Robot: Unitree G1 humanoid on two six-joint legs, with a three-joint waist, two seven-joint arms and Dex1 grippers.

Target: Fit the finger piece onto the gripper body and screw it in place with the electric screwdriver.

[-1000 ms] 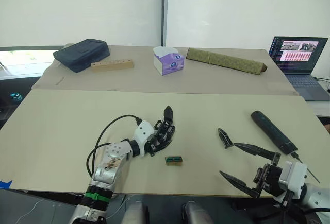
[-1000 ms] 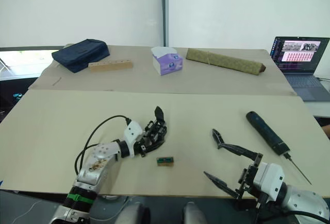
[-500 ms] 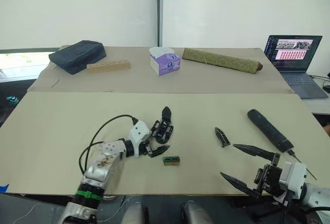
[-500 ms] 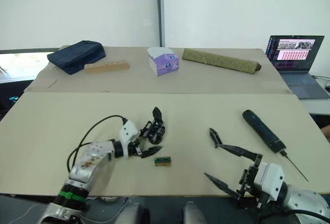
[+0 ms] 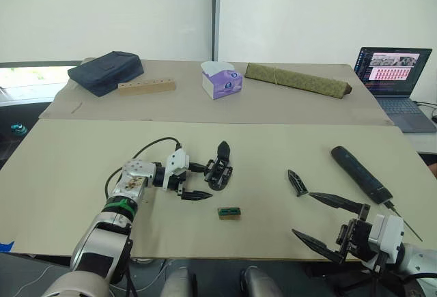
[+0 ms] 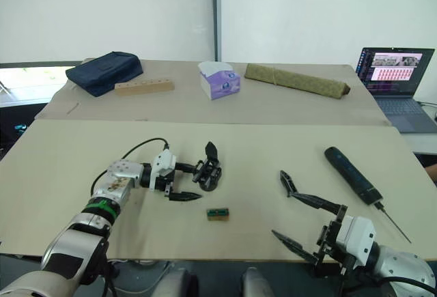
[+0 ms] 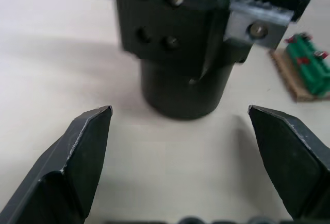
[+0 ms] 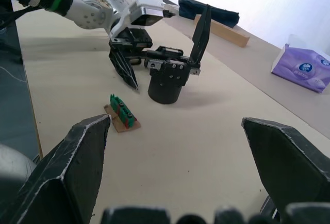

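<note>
The gripper body (image 5: 220, 171) stands on the table (image 5: 68, 167) with its pointed finger sticking up. My left gripper (image 5: 203, 181) is open just left of it, one fingertip on each side and both clear of it; the left wrist view shows the gripper body (image 7: 180, 54) just ahead of the tips. The finger piece (image 5: 297, 182) lies flat to the right. Farther right lies the electric screwdriver (image 5: 360, 174), its bit toward the table's front edge. My right gripper (image 5: 304, 214) is open and empty near the front edge, close to the finger piece.
A small green terminal board (image 5: 229, 212) lies just in front of the gripper body. On the rear table are a dark bag (image 5: 107, 72), a wooden block (image 5: 147, 87), a tissue box (image 5: 222, 80) and an olive rolled mat (image 5: 298, 79). A laptop (image 5: 392, 72) stands at the far right.
My left gripper, closed around the gripper body a second ago, has opened and drawn back to the left. The gripper body stays standing on the table. The right gripper has barely moved.
</note>
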